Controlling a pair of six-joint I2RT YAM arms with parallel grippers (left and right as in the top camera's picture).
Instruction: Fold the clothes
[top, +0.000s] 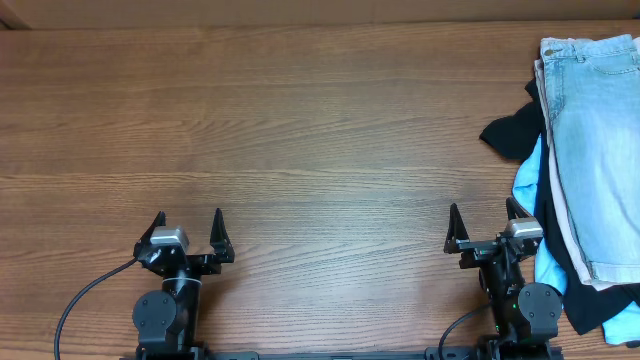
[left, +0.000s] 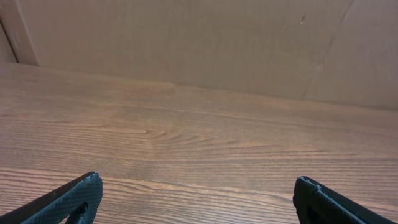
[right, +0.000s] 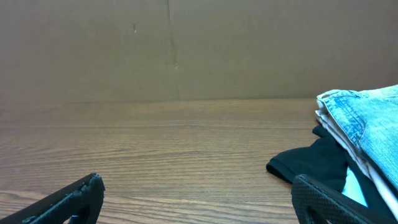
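A heap of clothes lies at the table's right edge. Faded light-blue denim shorts (top: 600, 140) lie on top, over a cream garment (top: 558, 190), a black garment (top: 512, 135) and a bright-blue garment (top: 530, 180). The right wrist view shows the shorts (right: 367, 118) and the black garment (right: 311, 165) at the right. My right gripper (top: 481, 218) is open and empty, just left of the heap near the front edge; its fingers spread wide (right: 199, 196). My left gripper (top: 188, 222) is open and empty at the front left, over bare wood (left: 196, 196).
The wooden table (top: 300, 130) runs wide to the left of the heap. A cardboard wall (left: 199, 37) stands along the table's far edge. A black cable (top: 85, 295) trails from the left gripper.
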